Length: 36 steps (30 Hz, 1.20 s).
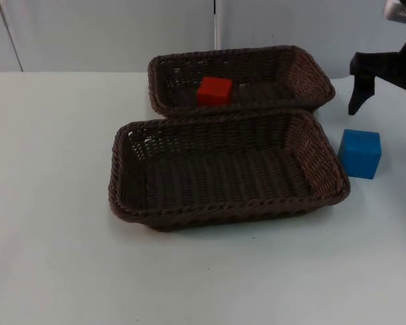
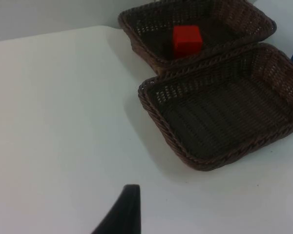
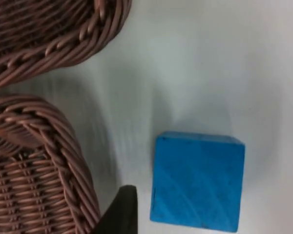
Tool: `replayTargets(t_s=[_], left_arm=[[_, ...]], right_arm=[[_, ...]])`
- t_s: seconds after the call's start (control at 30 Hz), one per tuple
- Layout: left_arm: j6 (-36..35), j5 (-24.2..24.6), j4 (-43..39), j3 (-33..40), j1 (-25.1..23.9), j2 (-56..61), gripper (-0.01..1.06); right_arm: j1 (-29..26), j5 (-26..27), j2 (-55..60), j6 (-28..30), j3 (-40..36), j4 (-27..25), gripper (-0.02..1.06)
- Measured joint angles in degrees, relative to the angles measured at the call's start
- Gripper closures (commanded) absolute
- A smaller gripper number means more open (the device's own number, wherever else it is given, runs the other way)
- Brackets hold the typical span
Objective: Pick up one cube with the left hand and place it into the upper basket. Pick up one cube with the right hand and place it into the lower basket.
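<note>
While nothing stands on the left quarter of the white table [image 1: 54, 203] in the top view, the middle of the frame holds two dark brown woven baskets set one behind the other, their long rims touching. Of these, the lower basket [image 1: 122, 196] is the nearer and larger in the picture, and its floor is bare wicker. Behind it, toward the upper middle of the frame, the upper basket [image 1: 304, 68] holds a red cube [image 1: 214, 91], which sits on the basket floor left of centre, close to the rim shared with the lower basket. From the left wrist view the same pair appears at an angle: upper basket [image 2: 136, 29] with the red cube [image 2: 187, 40] inside, lower basket [image 2: 151, 107] in front of it. A black fingertip of the left gripper [image 2: 122, 214] hangs over bare table well apart from both baskets (whether its fingers are apart or together I cannot tell).

Farther right in the top view, a blue cube [image 1: 359, 154] rests on the table just beside the lower basket's right end, not touching it. Above that cube, at the upper right edge of the frame, the right gripper [image 1: 363, 95] hangs with its dark finger pointing down, clear of the cube; its fingers are apart. Seen through the right wrist view, the blue cube [image 3: 198, 180] lies close to the curved basket rims [image 3: 63, 161].
</note>
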<state>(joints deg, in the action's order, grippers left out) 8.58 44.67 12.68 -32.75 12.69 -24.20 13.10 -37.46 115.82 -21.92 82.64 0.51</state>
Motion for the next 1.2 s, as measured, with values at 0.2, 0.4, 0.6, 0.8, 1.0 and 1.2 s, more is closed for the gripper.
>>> replayTargets(t_s=[0.2,0.4,0.6,0.8,1.0,1.2], left_arm=[[0.0,0.0,0.0,0.0,0.0,0.0,0.06],[0.0,0.0,0.0,0.0,0.0,0.0,0.06],[0.0,0.0,0.0,0.0,0.0,0.0,0.06],[0.0,0.1,0.0,0.0,0.0,0.0,0.06],[0.0,0.1,0.0,0.0,0.0,0.0,0.06],[0.0,0.1,0.0,0.0,0.0,0.0,0.06]], right_arm=[[0.0,1.1,0.0,-0.6,0.0,0.1,0.09],[0.0,2.1,0.4,-0.7,0.0,-0.5,0.09],[0.0,2.6,4.9,1.1,0.1,-2.4,0.09],[0.0,2.9,9.3,1.5,0.1,-2.6,0.10],[0.0,3.7,10.4,1.6,0.1,-2.6,0.34],[0.0,4.7,10.4,1.7,0.1,-2.6,0.76]])
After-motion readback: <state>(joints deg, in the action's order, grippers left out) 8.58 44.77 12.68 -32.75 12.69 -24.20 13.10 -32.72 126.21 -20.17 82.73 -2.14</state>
